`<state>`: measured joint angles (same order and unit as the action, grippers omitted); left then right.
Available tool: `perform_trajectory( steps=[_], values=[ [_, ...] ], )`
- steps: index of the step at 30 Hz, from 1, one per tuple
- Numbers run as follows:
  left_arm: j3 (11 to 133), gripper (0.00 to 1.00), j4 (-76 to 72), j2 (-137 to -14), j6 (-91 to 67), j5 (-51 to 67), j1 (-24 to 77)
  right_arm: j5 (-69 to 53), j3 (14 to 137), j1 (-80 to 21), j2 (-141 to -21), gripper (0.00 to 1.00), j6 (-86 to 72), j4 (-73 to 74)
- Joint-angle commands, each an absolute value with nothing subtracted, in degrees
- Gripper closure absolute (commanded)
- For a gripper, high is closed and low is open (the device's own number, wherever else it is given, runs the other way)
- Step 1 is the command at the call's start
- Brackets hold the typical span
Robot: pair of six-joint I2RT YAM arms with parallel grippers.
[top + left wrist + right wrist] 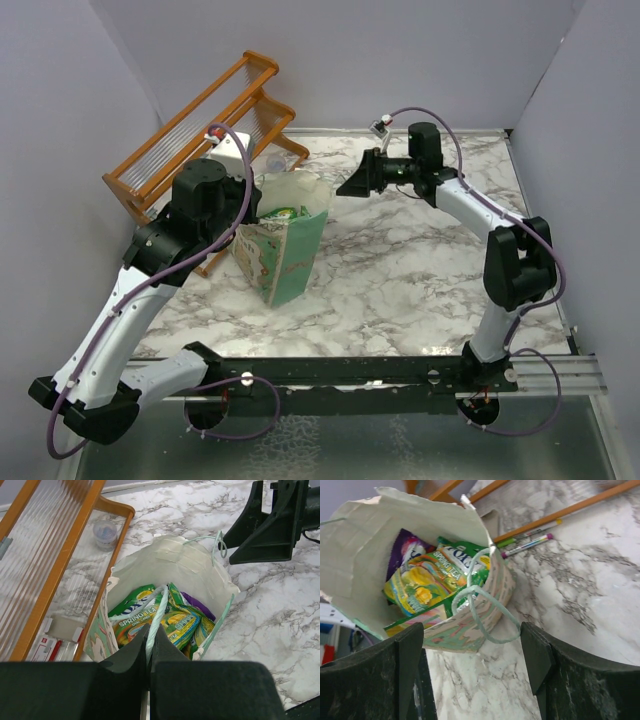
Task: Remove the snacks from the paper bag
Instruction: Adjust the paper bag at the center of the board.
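The pale-green paper bag [283,250] stands open on the marble table, left of centre. Several snacks lie inside it: green and yellow-green packets [150,611] and a purple one [197,602]; they also show in the right wrist view [427,582]. My left gripper [151,630] is above the bag's near rim, shut on one string handle [159,607]. In the top view it [252,215] is at the bag's left rim. My right gripper [472,650] is open and empty, just right of the bag [365,540], with the other handle loop [490,622] hanging between its fingers. In the top view it [352,183] hovers by the bag's top right.
An orange wooden rack [200,130] stands behind and left of the bag, close against it. Two thin pens [527,542] lie by the rack's foot. A small clear cup [105,531] sits under the rack. Grey walls close the back and sides.
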<state>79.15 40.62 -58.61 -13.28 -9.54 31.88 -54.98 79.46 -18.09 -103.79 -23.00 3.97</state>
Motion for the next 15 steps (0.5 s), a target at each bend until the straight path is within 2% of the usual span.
perform_trajectory(
  steps=[1,5,7,9,15],
  values=[
    [81.5,1.00,36.0,-56.3,-15.0,-12.2,31.6,-63.3,78.5,-18.5,-105.8,0.26,-23.4,-4.3],
    [81.9,1.00,36.7,-56.0,-16.0,-13.6,31.6,-61.9,80.4,-18.5,-106.9,0.44,-18.8,-1.1],
    [82.5,1.00,37.2,-56.2,-16.4,-14.5,31.6,-61.7,80.5,-18.5,-106.6,0.46,-17.3,-0.4],
    [82.9,1.00,37.8,-56.5,-16.6,-15.8,31.6,-60.6,80.0,-18.5,-105.9,0.53,-16.3,-0.4],
    [84.0,1.00,38.7,-57.3,-16.6,-19.3,31.6,-60.9,76.9,-18.6,-104.5,0.91,-17.9,-4.2]
  ],
)
